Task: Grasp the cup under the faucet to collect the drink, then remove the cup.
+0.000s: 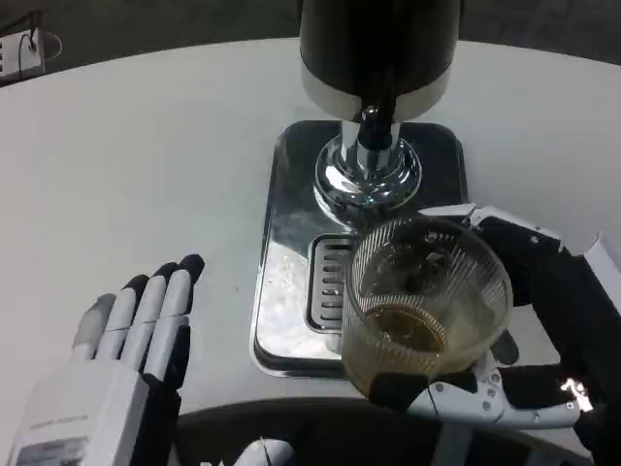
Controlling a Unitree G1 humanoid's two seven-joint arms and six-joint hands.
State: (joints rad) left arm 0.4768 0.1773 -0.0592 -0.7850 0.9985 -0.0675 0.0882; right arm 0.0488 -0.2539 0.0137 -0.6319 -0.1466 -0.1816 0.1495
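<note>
Over drip tray (291, 291), right hand (543, 320) gripping ribbed clear cup (427, 301), fingers (456, 398) wrapping its sides; cup sitting forward of faucet (374, 126), amber drink showing at bottom. Left hand (126, 359) held above table (146, 155), fingers released, holding nothing. Judging removal step underway: keep cup level, withdraw slowly, avoid knocking dispenser (378, 49). Count: one cup, one faucet, one tray, two hands.
</note>
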